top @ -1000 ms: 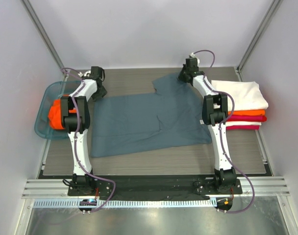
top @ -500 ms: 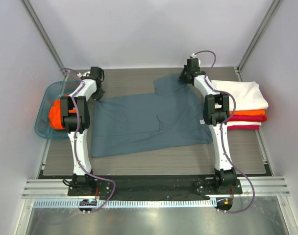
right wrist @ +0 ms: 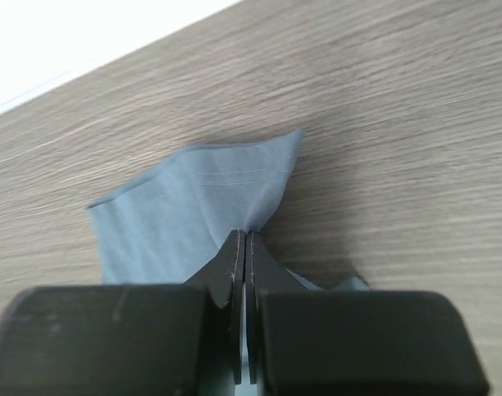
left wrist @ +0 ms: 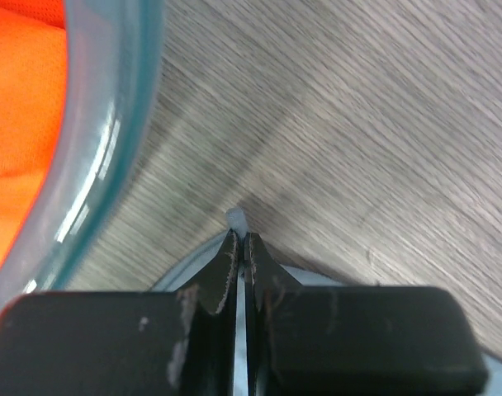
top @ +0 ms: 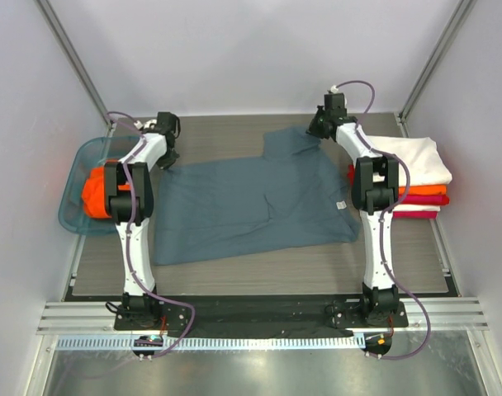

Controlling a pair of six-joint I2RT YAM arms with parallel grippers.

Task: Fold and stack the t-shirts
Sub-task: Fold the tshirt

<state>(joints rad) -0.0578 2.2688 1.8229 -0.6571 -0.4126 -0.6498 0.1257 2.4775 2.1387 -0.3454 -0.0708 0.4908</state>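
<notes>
Shirt (top: 251,206): flat, wrinkly slate cotton

- A robotics lab test cell: plain pale walls (top: 251,58) stand close beyond the left hand (top: 166,157) and the right hand (top: 314,130), boxing in the wood-grain desk (top: 251,276)
- Bare metal frame posts (top: 69,58) rise at the corners, outward of each hand
- Behind the hands, two white arms (top: 134,243) are bolted onto an aluminium rail (top: 78,316), with purple cables (top: 425,323) looped along them

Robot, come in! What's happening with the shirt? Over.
Left gripper, right gripper: both shut on blue-grey t-shirt. Shirt partly folded. Nothing lying on it. Folded stack at right.
</notes>
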